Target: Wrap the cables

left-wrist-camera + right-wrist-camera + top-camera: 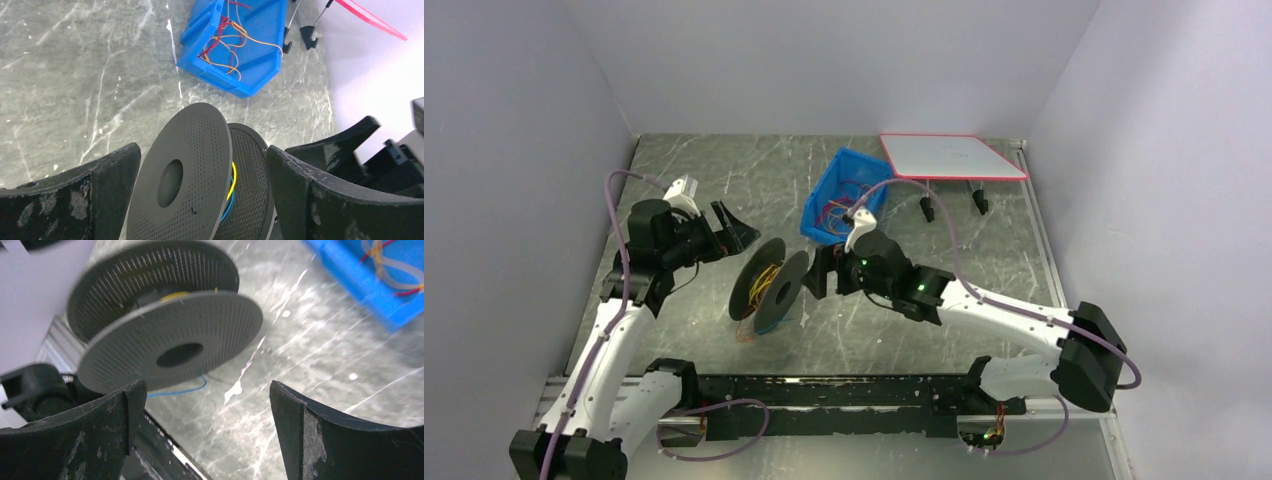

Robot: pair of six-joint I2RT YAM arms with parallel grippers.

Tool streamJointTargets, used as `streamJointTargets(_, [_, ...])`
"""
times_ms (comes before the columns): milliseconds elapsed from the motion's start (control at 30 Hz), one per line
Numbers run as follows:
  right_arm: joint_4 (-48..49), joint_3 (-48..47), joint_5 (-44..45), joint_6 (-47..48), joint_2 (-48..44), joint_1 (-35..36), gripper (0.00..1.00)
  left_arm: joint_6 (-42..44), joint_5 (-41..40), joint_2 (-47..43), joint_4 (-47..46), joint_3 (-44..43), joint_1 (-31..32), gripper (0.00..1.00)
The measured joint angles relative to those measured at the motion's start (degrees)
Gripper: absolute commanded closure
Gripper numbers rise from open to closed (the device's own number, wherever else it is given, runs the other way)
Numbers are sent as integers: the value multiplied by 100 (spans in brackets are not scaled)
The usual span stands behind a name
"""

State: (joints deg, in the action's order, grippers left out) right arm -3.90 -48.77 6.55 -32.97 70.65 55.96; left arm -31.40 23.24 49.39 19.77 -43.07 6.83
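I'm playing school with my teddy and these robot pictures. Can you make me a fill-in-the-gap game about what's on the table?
1. The loose cables lie in a bin that is coloured ____.
2. The dark grey spool standing on the table has ____ round discs.
3. The left gripper and the right gripper are on either side of the spool, and both have their jaws ____.

Missing words: blue; two; open.

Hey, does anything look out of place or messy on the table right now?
Yes: the spool stands on its edge, with a loose cable end trailing from it onto the table. More cables lie tangled in the blue bin.
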Motion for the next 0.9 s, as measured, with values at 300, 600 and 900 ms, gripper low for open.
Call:
streamJointTargets(300, [420, 396, -468, -431, 597, 481, 6, 540, -55, -61, 1113, -308, 0, 2])
streamJointTargets(600, [1143, 356, -704, -916, 1445, 492, 12, 863, -79, -35, 2107, -595, 0, 7])
streamJointTargets(900, [1641, 50, -1130, -1143, 2033, 564, 15, 1084, -378, -354, 2983, -597, 0, 8])
